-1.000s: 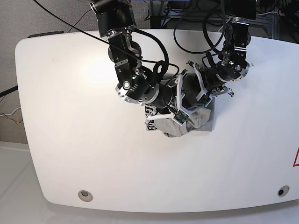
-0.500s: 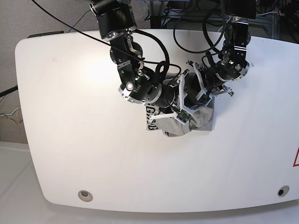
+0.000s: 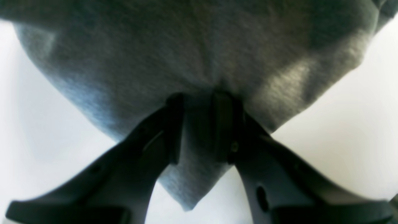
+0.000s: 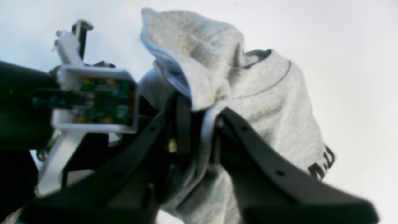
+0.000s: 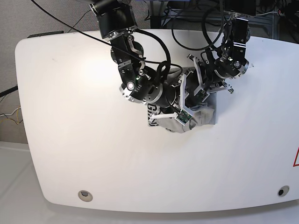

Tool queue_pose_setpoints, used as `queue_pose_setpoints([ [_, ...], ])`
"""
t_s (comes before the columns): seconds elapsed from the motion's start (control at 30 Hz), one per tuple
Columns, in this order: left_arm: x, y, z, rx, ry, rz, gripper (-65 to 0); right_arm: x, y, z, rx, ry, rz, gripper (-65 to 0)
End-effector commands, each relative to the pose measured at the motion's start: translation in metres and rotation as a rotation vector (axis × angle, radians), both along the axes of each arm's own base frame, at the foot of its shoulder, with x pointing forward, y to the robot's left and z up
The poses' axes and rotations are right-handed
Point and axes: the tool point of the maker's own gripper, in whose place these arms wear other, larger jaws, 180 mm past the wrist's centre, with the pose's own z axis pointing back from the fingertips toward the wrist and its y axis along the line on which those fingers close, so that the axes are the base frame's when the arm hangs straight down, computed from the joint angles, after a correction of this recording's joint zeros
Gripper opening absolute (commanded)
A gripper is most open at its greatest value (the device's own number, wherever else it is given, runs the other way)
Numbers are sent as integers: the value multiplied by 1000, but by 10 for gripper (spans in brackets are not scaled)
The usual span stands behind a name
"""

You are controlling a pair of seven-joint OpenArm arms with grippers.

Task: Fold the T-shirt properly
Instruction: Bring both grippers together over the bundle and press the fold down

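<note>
- Sitting bunched in a lump near the middle-right of the white table (image 5: 70,154) is the T-shirt (image 5: 205,116), pinned between both arms, so it looks mid-fold rather than finished.
- One T-shirt only, heather grey; a bit of black lettering (image 4: 323,165) peeks out at one edge in the right wrist view.
- The left gripper (image 3: 197,124) has its jaws nearly together, with a fold of grey fabric running between them. Looks like it's pinching a corner so that end can be carried over.
- The right gripper (image 4: 199,133) has a ridge of cloth and a hem edge wedged between its jaws, which are only a little apart. Whether the pinch is firm or letting go, can't tell.
- Two arms, two grippers, both crowded onto the same bundle, likely to keep the layers together.
</note>
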Motion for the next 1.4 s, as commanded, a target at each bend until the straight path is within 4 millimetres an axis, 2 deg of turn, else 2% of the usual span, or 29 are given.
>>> queue_pose_setpoints([
  [0.0, 3, 7, 3, 43, 6, 1, -505, 7, 8, 21, 53, -50, 8, -485],
  [0.07, 5, 8, 4, 46, 3, 3, -505, 7, 8, 21, 53, -50, 8, -464],
  [0.37, 12, 17, 9, 47, -12, 34, -505, 2, 14, 21, 51, -53, 29, -485],
  [0.57, 15, 18, 12, 50, -22, 37, -505, -6, 25, 22, 47, -58, 68, -425],
  [0.7, 22, 20, 23, 53, -53, 43, -505, -9, 28, 21, 45, -56, 80, -384],
  [1.13, 44, 36, 47, 125, -66, 78, -505, -8, 28, 21, 44, -56, 79, -380],
  [1.37, 50, 38, 58, 142, -83, 81, -505, -8, 28, 20, 40, -58, 78, -380],
])
